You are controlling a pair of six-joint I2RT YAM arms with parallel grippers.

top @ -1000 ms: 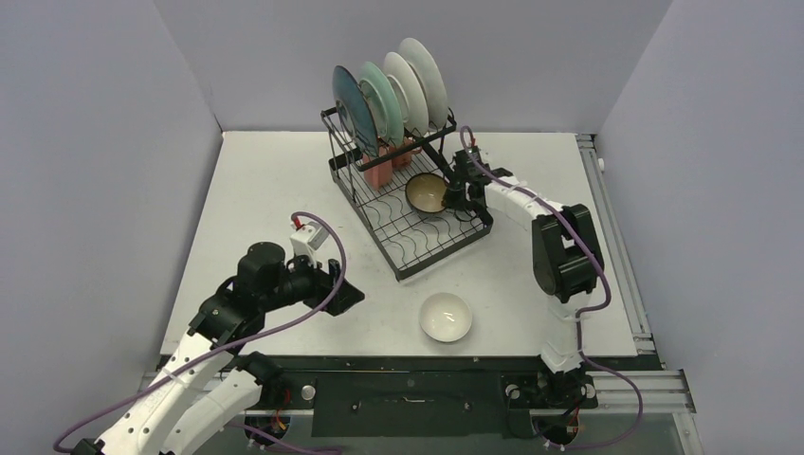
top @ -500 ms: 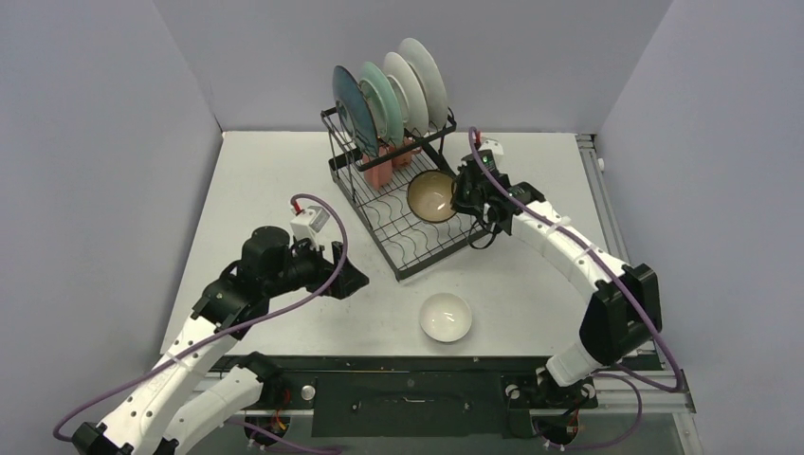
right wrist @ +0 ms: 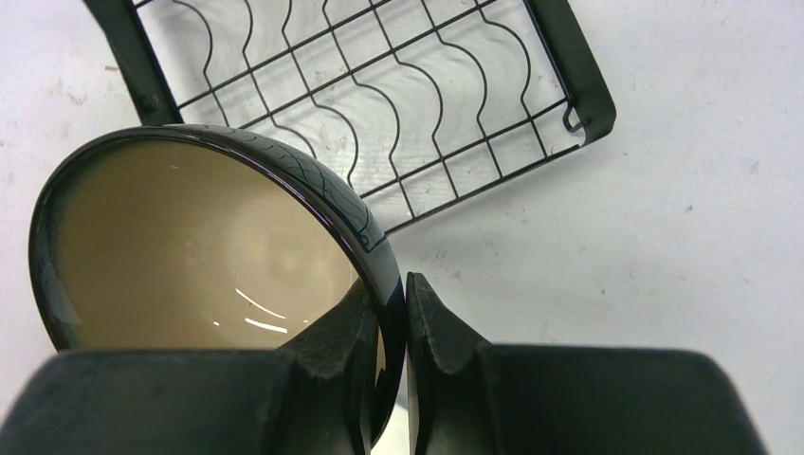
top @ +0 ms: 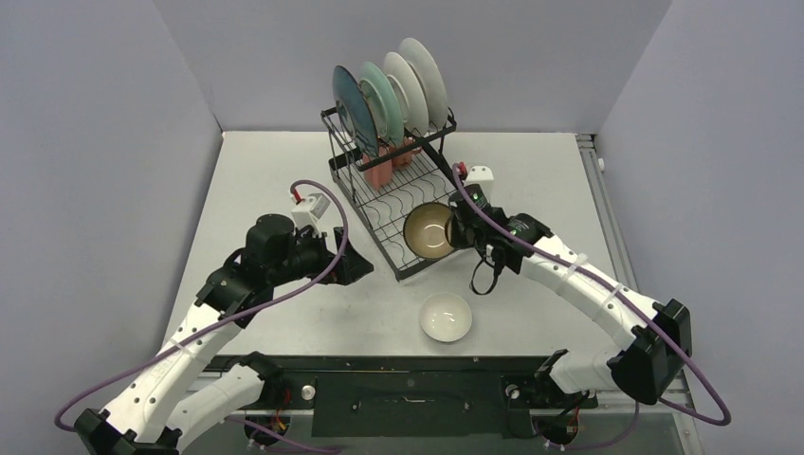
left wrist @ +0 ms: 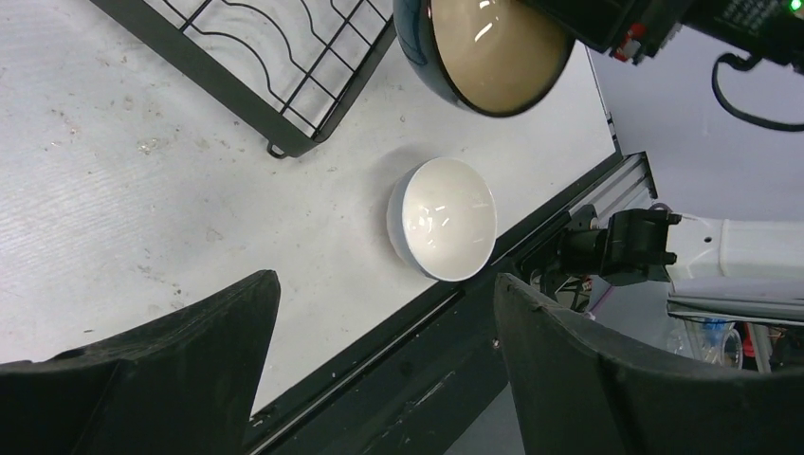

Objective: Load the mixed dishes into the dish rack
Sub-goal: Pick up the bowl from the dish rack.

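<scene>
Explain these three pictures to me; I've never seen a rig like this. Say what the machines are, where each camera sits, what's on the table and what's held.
These are two robot arms bolted to the near edge of a white table. The wide picture comes from a fixed camera above and behind them; the other two come from a camera on each wrist, so the dark shapes at the bottom are that arm's own fingers. At the back stands a black wire dish rack with four plates upright in its top slots. The right gripper pinches the rim of a brown bowl, tilted at the rack's near end. The left gripper is open and empty. A small white bowl sits on the table.
</scene>
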